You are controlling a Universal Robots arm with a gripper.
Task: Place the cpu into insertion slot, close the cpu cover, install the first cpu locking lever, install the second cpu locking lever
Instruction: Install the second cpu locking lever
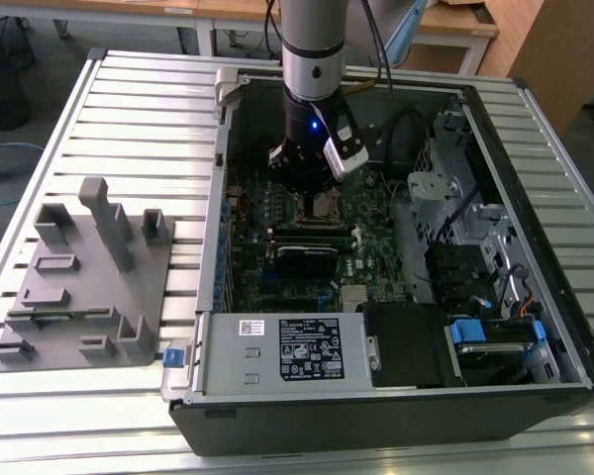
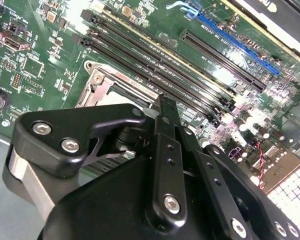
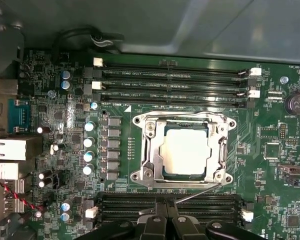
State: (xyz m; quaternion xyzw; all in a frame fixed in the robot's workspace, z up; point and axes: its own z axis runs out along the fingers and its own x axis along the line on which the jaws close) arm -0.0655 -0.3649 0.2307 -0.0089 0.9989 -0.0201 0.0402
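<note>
In the insertion slot [image 3: 182,152], cpu [image 3: 186,151] just beside gripper [image 3: 168,206], fingers shut, holding nothing.

You have even overhead light: the ribbed silver metal bench [image 1: 129,109] glares white at the exterior view's left. The dull silver square cpu [image 3: 186,151] washes out pale in the first wrist view. The black gripper [image 2: 162,165] body looms sharp, in focus.

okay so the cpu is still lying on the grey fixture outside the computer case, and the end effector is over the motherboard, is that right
Not quite. The cpu already sits in the insertion slot on the motherboard, as the first wrist view shows. The end effector is indeed over the motherboard.
</note>
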